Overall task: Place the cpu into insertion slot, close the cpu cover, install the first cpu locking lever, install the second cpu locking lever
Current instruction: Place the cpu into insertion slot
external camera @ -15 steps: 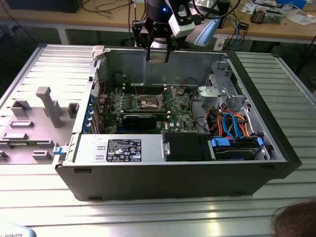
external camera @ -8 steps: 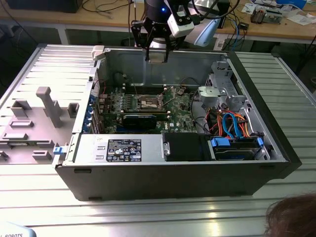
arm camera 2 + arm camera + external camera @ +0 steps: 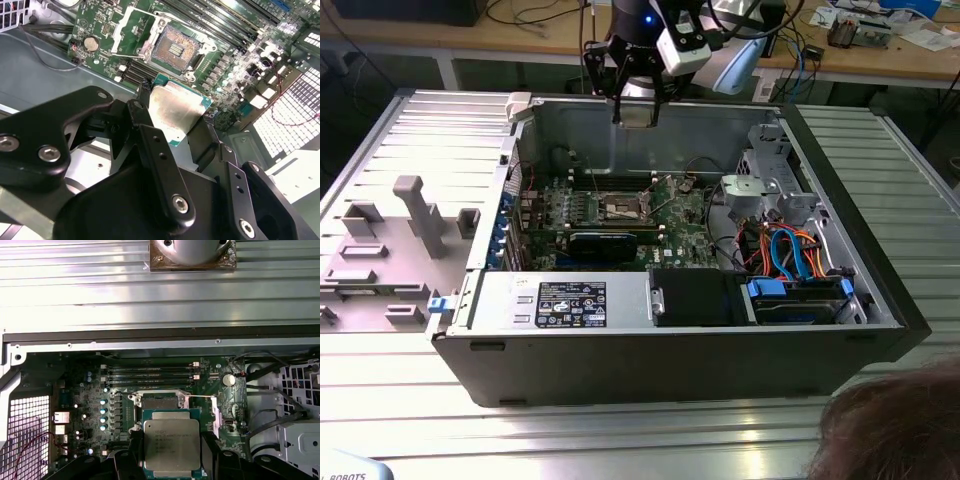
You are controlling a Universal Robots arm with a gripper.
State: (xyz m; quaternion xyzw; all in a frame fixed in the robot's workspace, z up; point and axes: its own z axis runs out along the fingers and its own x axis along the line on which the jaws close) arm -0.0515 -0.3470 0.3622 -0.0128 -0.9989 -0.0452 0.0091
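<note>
Everything I see sits around the open computer case (image 3: 670, 370). Inside it are a green motherboard (image 3: 685, 225) with a coin battery (image 3: 90, 43), a labelled power supply (image 3: 570, 300) along its front wall, and orange and blue cables (image 3: 790, 250) beside a blue drive caddy (image 3: 767, 291). The case stands on a ribbed metal table (image 3: 620, 430), a grey tray with raised holders sits just beside it on the exterior view's left, and a person's hair (image 3: 900, 430) shows near its front corner.

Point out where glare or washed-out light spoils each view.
Exterior view: light streaks glare off the ribbed table nearest the camera. Second wrist view: the mesh grille beside the board washes out white. First wrist view: the table's ribs glare, while the chip is evenly lit.
</note>
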